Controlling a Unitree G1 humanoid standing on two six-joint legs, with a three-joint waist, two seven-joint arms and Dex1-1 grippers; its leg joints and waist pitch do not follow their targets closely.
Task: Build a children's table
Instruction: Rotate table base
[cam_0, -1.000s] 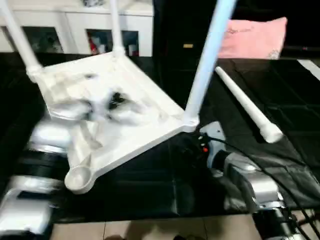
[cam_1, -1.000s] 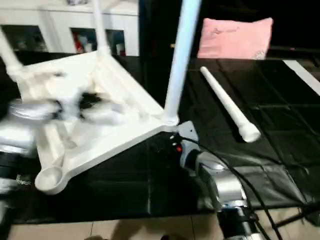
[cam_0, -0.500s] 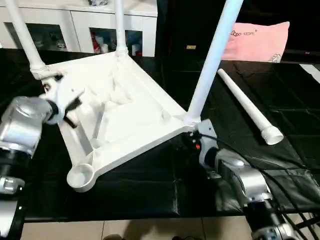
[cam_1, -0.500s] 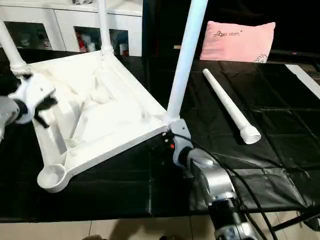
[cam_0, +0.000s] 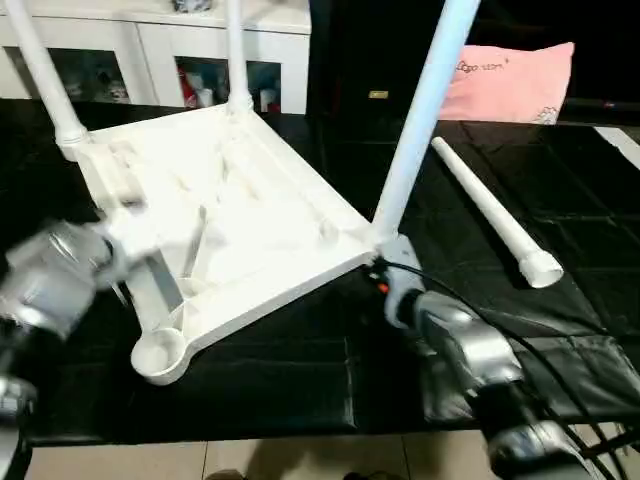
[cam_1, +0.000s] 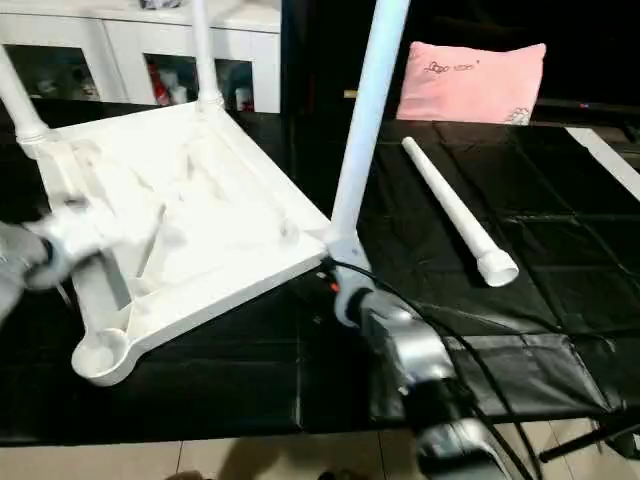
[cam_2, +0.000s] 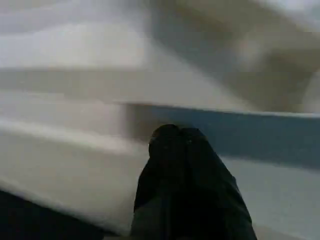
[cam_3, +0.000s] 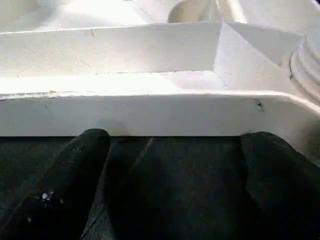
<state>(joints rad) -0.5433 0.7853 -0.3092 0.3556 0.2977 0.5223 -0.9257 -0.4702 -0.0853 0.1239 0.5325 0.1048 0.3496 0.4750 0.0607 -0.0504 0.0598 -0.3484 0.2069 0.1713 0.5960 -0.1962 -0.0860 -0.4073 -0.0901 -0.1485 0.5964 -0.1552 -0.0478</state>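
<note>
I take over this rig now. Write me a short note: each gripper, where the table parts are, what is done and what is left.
Left gripper: shut, holding nothing, at the tabletop's left edge.
Right gripper: open, fingers apart just under the tabletop's rim, at the near right corner.
Tabletop: upside down on the black cloth, ribbed side up.
Done: three legs stand in their sockets, far left, far middle, near right.
Left: the near left socket is empty; the fourth leg lies loose on the cloth to the right. Fit it, then turn the table over.
</note>
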